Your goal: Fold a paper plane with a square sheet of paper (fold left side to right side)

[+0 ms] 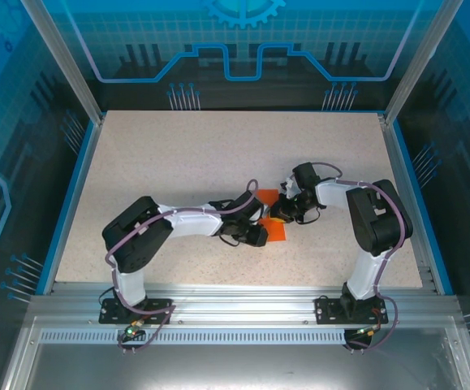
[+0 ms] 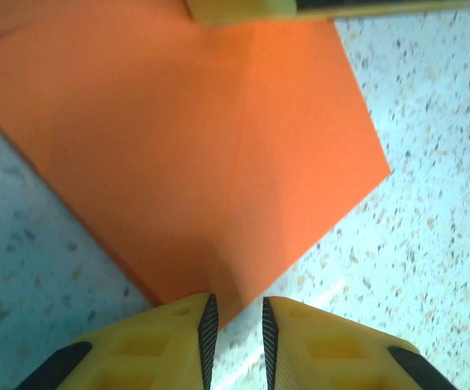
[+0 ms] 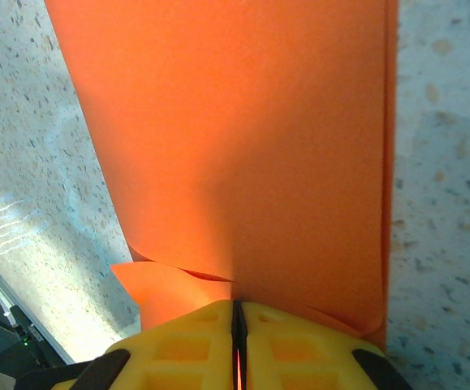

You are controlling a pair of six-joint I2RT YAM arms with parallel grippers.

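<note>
The orange-red sheet of paper lies mid-table, partly folded over itself, with both grippers on it. In the right wrist view the paper shows two layers, the upper one curling up at the near edge, and my right gripper is shut on that edge. My right gripper sits at the sheet's right side. The left gripper is at the near side. In the left wrist view a corner of the paper reaches into the narrow gap of my left gripper, whose pads stand slightly apart, open.
The speckled table has a blue raised border and an aluminium rail along the near edge. A yellow finger of the right gripper shows at the top of the left wrist view.
</note>
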